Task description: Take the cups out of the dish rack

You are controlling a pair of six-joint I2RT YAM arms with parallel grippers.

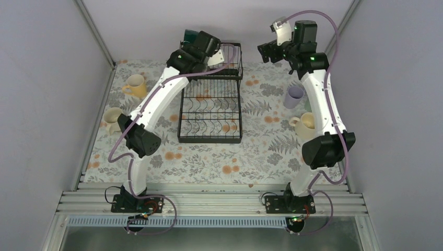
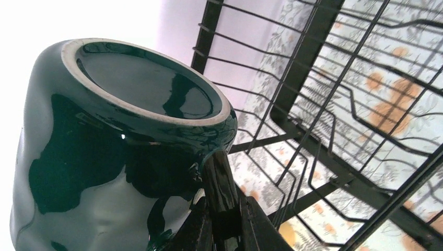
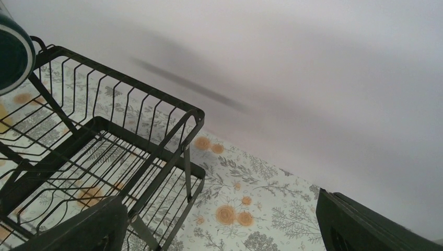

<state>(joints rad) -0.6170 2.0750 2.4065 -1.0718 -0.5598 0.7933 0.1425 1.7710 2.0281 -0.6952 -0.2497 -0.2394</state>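
Cups: 6 countable in the top view, counting a light green one partly hidden by the right arm.

- Item 1, dark green cup [image 2: 104,172]: at the upper centre of the top view, by the far left corner of the raised basket. The left wrist view shows it tipped, its base toward the camera. The left fingers [image 2: 257,229] are clamped on its handle. Whether it touches the wires cannot be told.
- Item 2, yellow cup [image 1: 135,85]: on the table [image 1: 209,162], left of the rack, upper left of the frame.
- Item 3, cream-white cup [image 1: 112,120]: on the table, below item 2, near the left wall.
- Item 4, lavender cup [image 1: 294,97]: on the table, right of the rack.
- Item 5, tan-beige cup [image 1: 303,123]: on the table, just below item 4, beside the right arm.

Dish rack [image 1: 210,137]: black wire, centre of the frame. The slotted tray shows no cups. The basket is partly hidden by the left arm.

Right fingers [image 3: 83,227]: spread wide, nothing between them, raised above the table to the upper right of the rack.

Progress, as judged: 5 cups stand unloaded and 1 is in hand. Setting it down looks like the main step left. Anything hidden behind the arms cannot be counted.

Brands, labels, writing: none legible on cups, rack or arms.
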